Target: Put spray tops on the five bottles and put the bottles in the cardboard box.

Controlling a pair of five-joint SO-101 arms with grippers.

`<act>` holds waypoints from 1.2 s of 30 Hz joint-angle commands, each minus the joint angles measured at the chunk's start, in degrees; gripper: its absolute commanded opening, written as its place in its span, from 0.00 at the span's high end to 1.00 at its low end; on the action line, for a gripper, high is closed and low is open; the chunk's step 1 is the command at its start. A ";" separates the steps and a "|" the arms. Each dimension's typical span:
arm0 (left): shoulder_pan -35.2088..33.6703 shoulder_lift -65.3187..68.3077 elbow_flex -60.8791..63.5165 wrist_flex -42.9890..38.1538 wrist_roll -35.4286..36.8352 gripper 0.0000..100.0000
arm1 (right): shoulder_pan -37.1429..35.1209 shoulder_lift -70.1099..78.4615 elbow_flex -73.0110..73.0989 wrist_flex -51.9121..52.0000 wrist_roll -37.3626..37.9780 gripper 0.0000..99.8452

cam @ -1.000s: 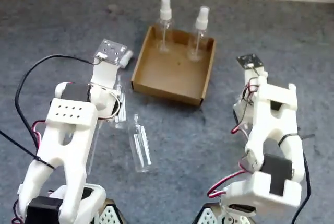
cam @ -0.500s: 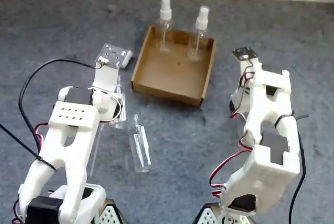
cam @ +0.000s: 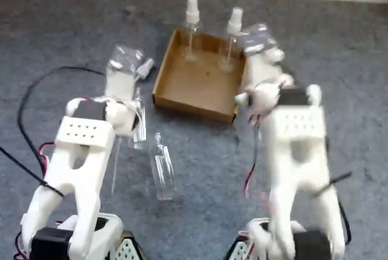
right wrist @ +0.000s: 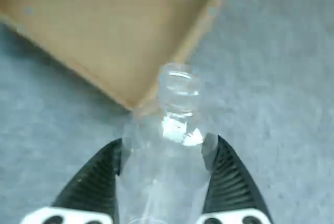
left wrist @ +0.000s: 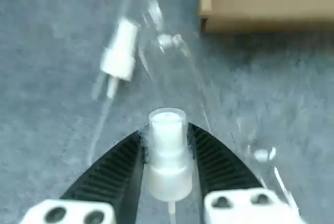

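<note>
My left gripper (left wrist: 166,135) is shut on a white spray top (left wrist: 167,151), held nearly level above the carpet. Beyond it lie a loose spray top (left wrist: 119,57) and a clear open bottle (left wrist: 177,62). My right gripper (right wrist: 169,148) is shut on a clear bottle without a top (right wrist: 177,119), its neck over the near edge of the cardboard box (right wrist: 104,36). In the high view the box (cam: 200,84) holds two upright bottles with spray tops, one (cam: 192,26) at the back left and one (cam: 232,36) at the back right. A third open bottle (cam: 161,166) lies on the carpet between the arms.
Grey carpet covers the table. The left arm (cam: 85,145) stands left of the lying bottle and the right arm (cam: 297,145) leans over the box's right side. A black cable (cam: 36,90) loops at the far left.
The right arm has swung left, from the open carpet to the box's right edge, with the bottle in its gripper. The left arm has shifted only slightly.
</note>
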 commanded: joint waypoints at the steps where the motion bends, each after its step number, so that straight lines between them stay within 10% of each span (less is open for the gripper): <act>1: -3.65 -2.42 -12.00 0.44 3.16 1.00 | -11.56 -15.43 9.45 -7.25 -2.90 1.00; 11: -4.70 -12.09 -34.51 10.37 13.71 1.00 | -26.59 -22.11 28.00 -24.04 -5.19 1.00; 27: -4.97 -44.79 2.33 -16.70 26.73 1.00 | -38.29 -22.20 36.70 -43.47 -5.19 1.00; 36: -4.97 -50.15 5.76 -18.46 26.29 1.00 | -39.43 -22.20 44.62 -48.22 -5.01 1.00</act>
